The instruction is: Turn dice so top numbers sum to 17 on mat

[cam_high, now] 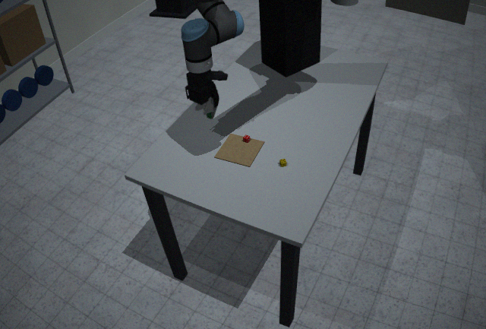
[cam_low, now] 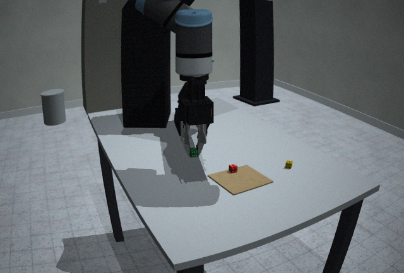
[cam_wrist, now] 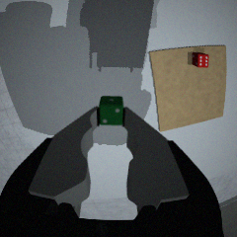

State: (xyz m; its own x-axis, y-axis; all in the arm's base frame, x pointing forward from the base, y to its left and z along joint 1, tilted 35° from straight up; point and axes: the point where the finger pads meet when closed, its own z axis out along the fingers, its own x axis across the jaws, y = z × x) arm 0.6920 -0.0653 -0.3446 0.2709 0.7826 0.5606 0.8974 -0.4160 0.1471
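My gripper (cam_low: pixel 194 147) is shut on a green die (cam_low: pixel 194 152), which it holds above the white table, left of the tan mat (cam_low: pixel 240 179). The green die also shows between the fingertips in the wrist view (cam_wrist: pixel 111 111) and in the top view (cam_high: pixel 209 114). A red die (cam_low: pixel 233 168) sits flat on the mat's far corner; it also shows in the top view (cam_high: pixel 246 138) and in the wrist view (cam_wrist: pixel 200 59). A yellow die (cam_low: pixel 288 164) lies on the table off the mat, to its right, also seen in the top view (cam_high: pixel 282 162).
The arm's dark pedestal (cam_high: pixel 289 15) stands at the table's far side. A shelf rack (cam_high: pixel 23 42) with a box and blue balls is off to the left on the floor. A grey cylinder (cam_low: pixel 53 106) stands on the floor behind the table.
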